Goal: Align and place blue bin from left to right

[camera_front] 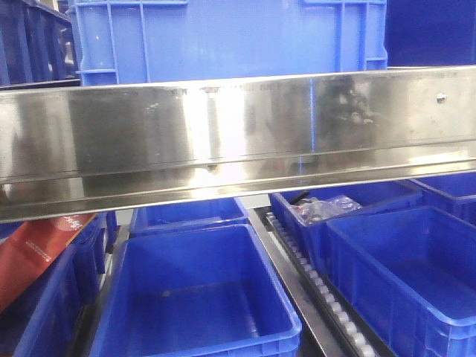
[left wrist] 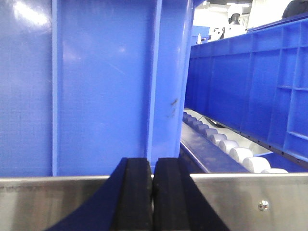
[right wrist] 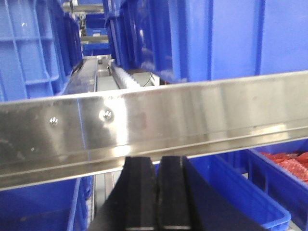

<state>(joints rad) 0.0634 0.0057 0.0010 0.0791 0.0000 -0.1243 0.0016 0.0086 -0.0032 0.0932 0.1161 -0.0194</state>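
The blue bin (camera_front: 230,41) sits on the upper shelf behind a steel rail (camera_front: 238,141), with a narrow gap to the next crate (left wrist: 250,91). The left gripper (left wrist: 153,197) and right gripper (right wrist: 157,197) both show their jaws pressed together, seemingly holding nothing.

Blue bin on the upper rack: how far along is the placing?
Done: the blue bin sits on the upper level behind the steel rail. In hand: nothing; the left pincer and right pincer are shut and empty, at the rail. Left: whether it is aligned with the neighbouring bin cannot be judged.
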